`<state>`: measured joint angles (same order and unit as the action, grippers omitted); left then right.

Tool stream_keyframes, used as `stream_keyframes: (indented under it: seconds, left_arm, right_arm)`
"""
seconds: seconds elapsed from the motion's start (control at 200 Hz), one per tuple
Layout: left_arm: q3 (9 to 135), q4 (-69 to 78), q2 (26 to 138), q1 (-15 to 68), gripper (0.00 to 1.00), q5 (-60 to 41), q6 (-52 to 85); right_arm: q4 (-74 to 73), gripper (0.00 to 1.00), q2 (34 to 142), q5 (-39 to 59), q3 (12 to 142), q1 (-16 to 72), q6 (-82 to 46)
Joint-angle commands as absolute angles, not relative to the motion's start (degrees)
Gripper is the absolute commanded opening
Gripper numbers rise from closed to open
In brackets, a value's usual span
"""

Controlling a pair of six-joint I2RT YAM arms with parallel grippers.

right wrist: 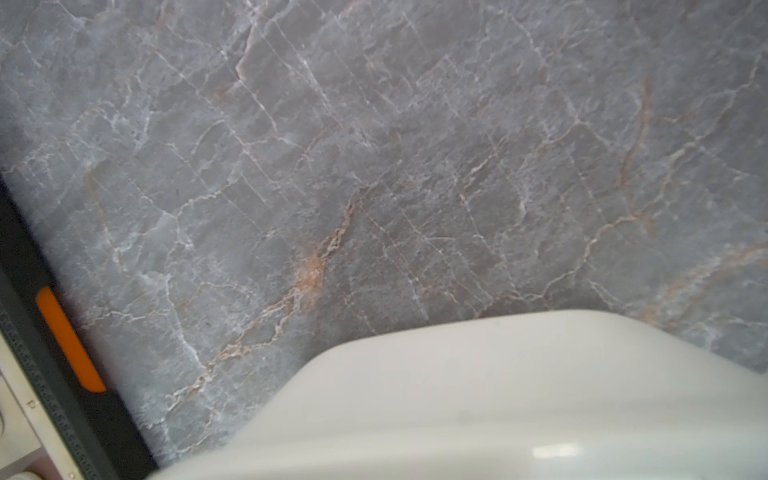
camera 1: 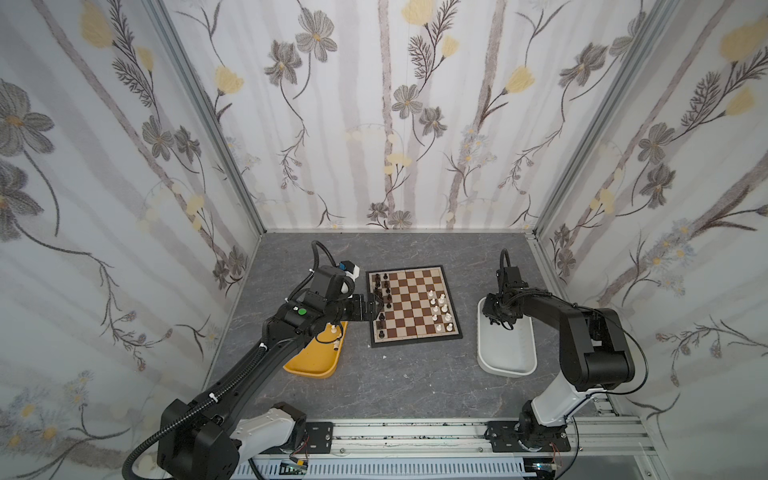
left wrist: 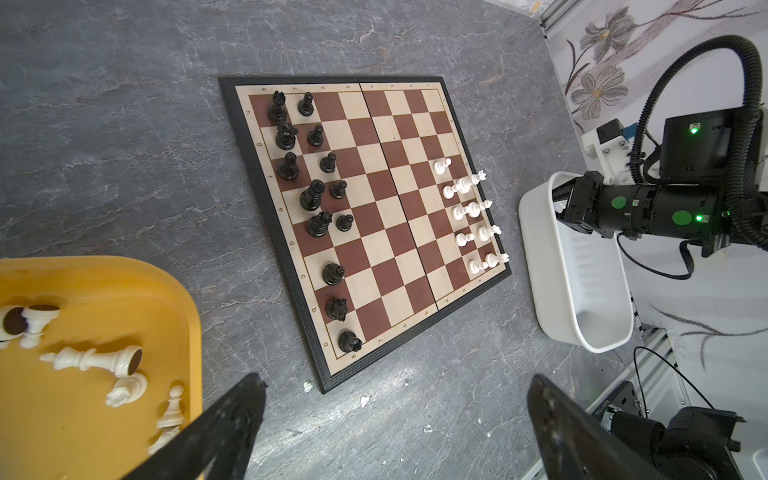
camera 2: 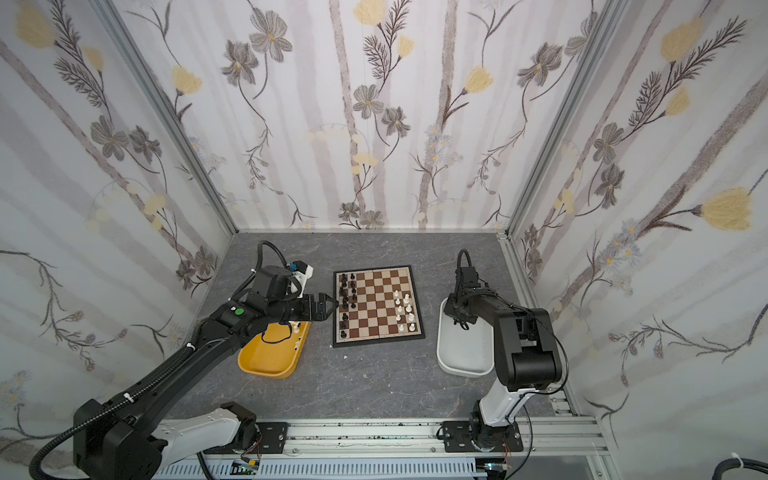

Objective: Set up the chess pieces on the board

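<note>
Left tool (camera 2: 330, 308) hangs over the left edge of the board (left wrist: 386, 249), jaws spread wide, nothing between them. Right tool (camera 1: 496, 321) is dipped into the far end of the white tub (left wrist: 582, 291). Its fingers are hidden, so can't tell if it is open or closed, or holding a piece. Board lies flat on the counter (left wrist: 124, 124) between the two tubs.

Black pieces (left wrist: 311, 194) stand on the left side: outer row looks full, inner row has five pawns, three near squares bare. White pieces (left wrist: 471, 183) stand on the right side: about four in the outer row, five pawns in front, far squares bare. Loose white pieces (left wrist: 91, 359), at least five, lie toppled in the yellow tub (left wrist: 104, 282). Visible part of the white tub looks empty.

Judged a bit past halfway: three black pawns and roughly seven white men are left to place.
</note>
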<state>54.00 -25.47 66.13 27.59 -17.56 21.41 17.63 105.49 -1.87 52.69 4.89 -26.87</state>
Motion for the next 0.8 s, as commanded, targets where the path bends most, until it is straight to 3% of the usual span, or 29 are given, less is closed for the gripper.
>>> stream_keyframes:
  seconds: [0.0, 0.425, 0.799]
  left_arm:
    - [54.34, -24.40, 66.35, 27.46, 1.00, -16.88, 21.49]
    - [58.91, -22.78, 71.97, 28.99, 1.00, -22.61, 23.18]
    - [83.80, -17.64, 103.15, 41.16, 0.95, -32.96, 30.43]
  right_arm:
    - [16.86, 0.14, 105.34, -1.89, 53.59, 5.01, -26.70]
    - [14.93, 0.12, 97.56, 4.65, 49.63, 1.94, -28.58]
    - [8.69, 0.14, 86.18, 19.51, 37.98, -3.26, -32.93]
